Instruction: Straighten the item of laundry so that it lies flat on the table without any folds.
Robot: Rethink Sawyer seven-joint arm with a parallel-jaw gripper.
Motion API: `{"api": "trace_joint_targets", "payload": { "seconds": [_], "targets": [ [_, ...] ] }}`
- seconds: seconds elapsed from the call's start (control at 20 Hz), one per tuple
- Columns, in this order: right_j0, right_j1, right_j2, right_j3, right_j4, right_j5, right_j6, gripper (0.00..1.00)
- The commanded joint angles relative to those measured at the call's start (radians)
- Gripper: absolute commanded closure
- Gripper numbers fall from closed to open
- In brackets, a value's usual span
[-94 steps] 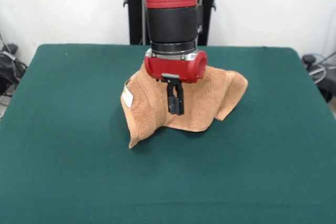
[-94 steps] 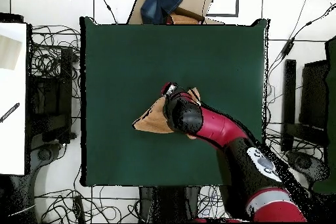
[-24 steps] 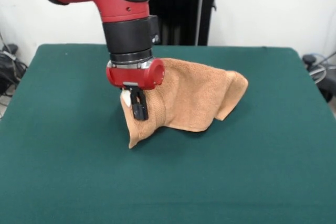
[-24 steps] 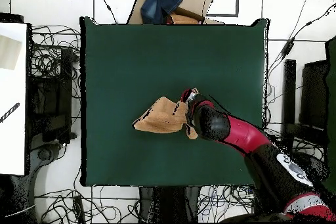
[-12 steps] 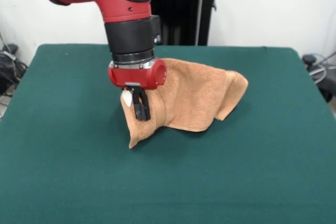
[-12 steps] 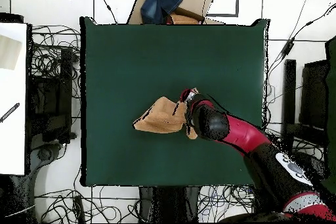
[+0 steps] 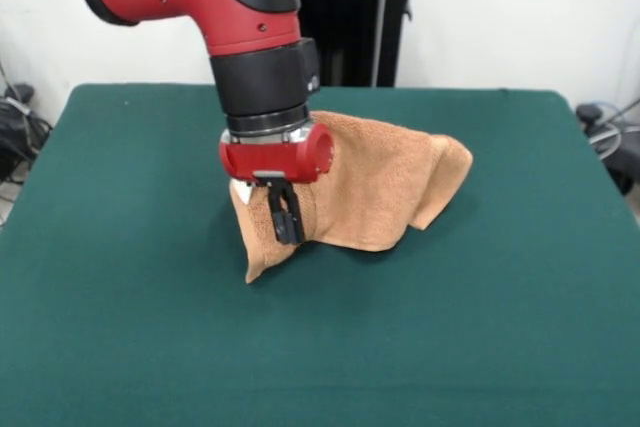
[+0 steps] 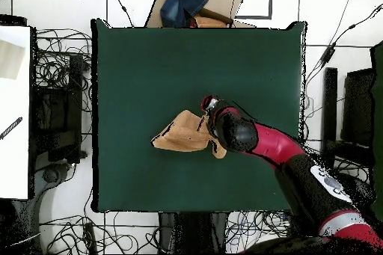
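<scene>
Towel [image 7: 375,182] rumpled, label partly hidden behind end effector [image 7: 286,224]

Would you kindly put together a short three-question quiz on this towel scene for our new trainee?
1. True or false: the towel already lies flat on the table with no folds.
2. In the front view, over which part of the towel does the gripper stand? A) its left end B) its right end C) off the towel entirely
3. Fill in: the table top is dark ____.

Key:
1. False: the towel is bunched and folded, with part of it raised off the table.
2. A: the gripper is at the left end; its jaws look shut, close against the cloth.
3. Green.
</scene>
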Motion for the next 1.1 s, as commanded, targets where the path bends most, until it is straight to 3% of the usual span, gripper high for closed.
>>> {"api": "trace_joint_targets", "payload": {
  "seconds": [0.05,0.55,1.1],
  "targets": [
    [0.025,0.039,0.098,-0.101,-0.062,0.125,-0.064,1.0],
    [0.04,-0.001,0.056,-0.063,-0.073,0.103,-0.006,1.0],
    [0.075,-0.125,-0.051,0.058,-0.078,0.08,0.062,1.0]
  ]
}}
